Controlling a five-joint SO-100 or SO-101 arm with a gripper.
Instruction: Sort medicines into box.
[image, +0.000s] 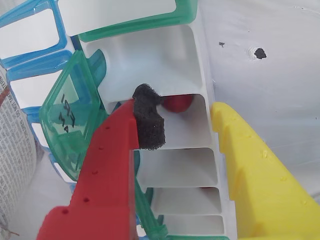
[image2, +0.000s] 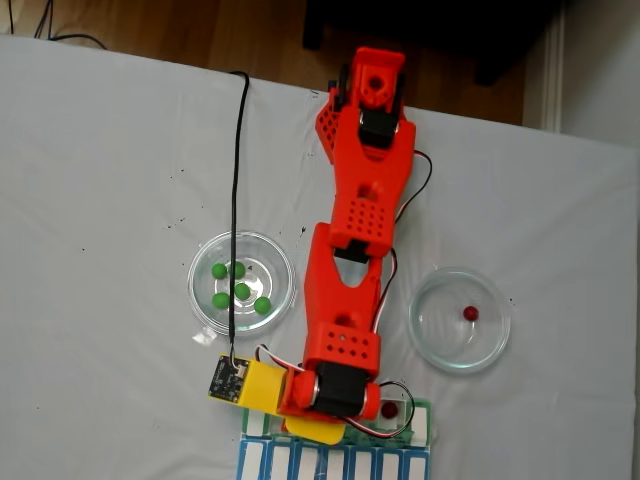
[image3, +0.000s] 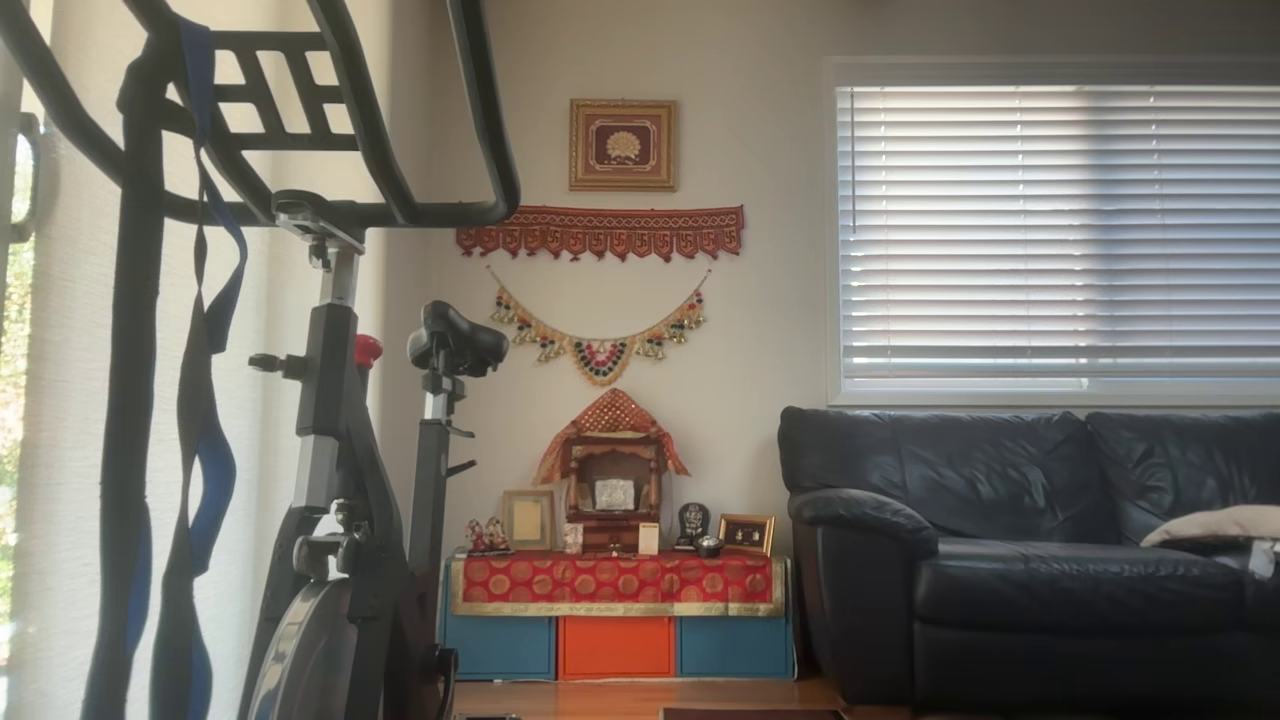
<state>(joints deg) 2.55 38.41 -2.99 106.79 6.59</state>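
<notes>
You are hovering the hand (image: 187, 117), gaping wide and gripping nothing, over the box (image: 200, 75), where 2 red balls are lying in separate compartments.

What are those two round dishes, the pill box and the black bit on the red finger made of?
The round dishes look like clear glass or clear plastic: the cloth shows through and their rims glint. The pill box seems smooth white plastic with see-through green lids. The black pad on the red finger looks like soft, fuzzy foam.

dark red balls (image: 178, 103), white box (image: 170, 170), green lids (image: 70, 115).
</notes>
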